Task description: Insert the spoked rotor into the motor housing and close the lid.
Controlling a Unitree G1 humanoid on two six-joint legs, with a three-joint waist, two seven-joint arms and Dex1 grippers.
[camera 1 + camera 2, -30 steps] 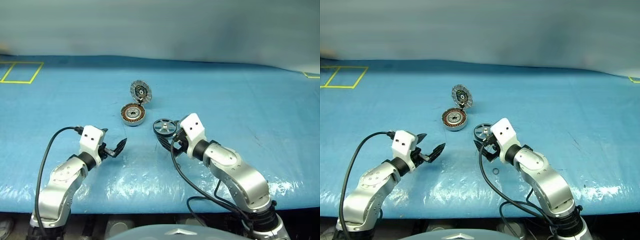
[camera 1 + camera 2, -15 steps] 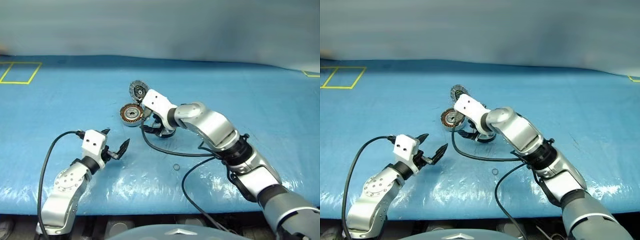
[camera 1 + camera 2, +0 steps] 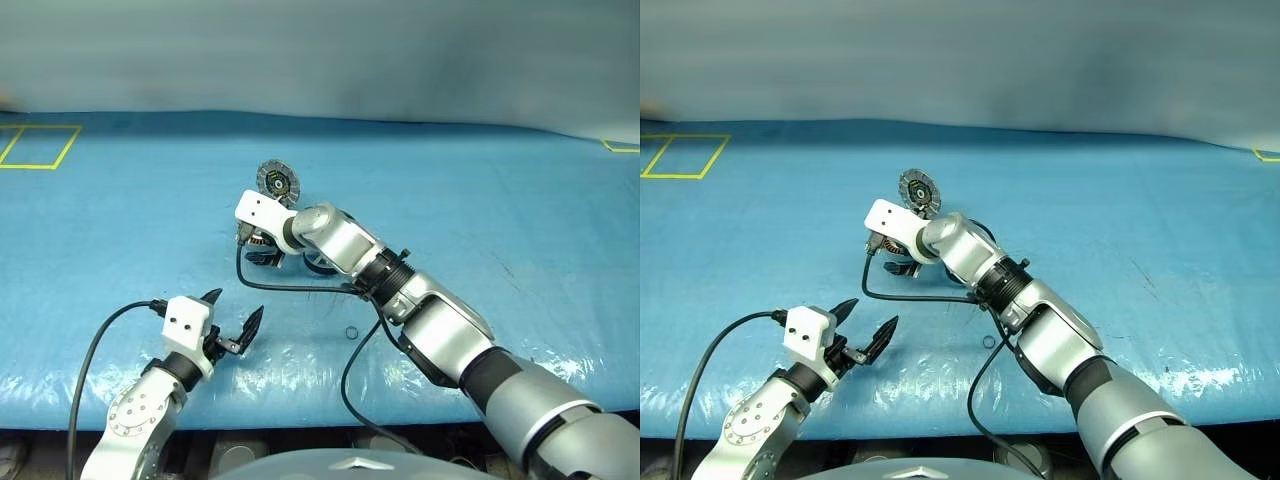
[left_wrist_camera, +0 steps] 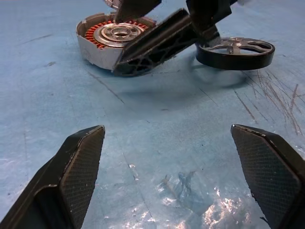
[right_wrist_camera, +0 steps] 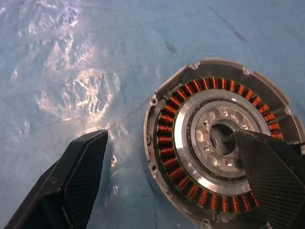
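While right jaws (image 5: pixel 167 183) straddle motor housing (image 5: pixel 221 145), empty.

Probably a robotics test lab: blue plastic-sheeted table (image 3: pixel 520 210), yellow tape squares (image 3: pixel 40 145), plain grey wall (image 3: pixel 320 50).

I note a blue plastic sheet (image 3: pixel 520 220) covering the worktop, glossy and wrinkled toward the near edge. Yellow tape outlines (image 3: pixel 38 146) mark its far left corner, and I see a small dark ring (image 3: pixel 351 333) lying near the near edge.
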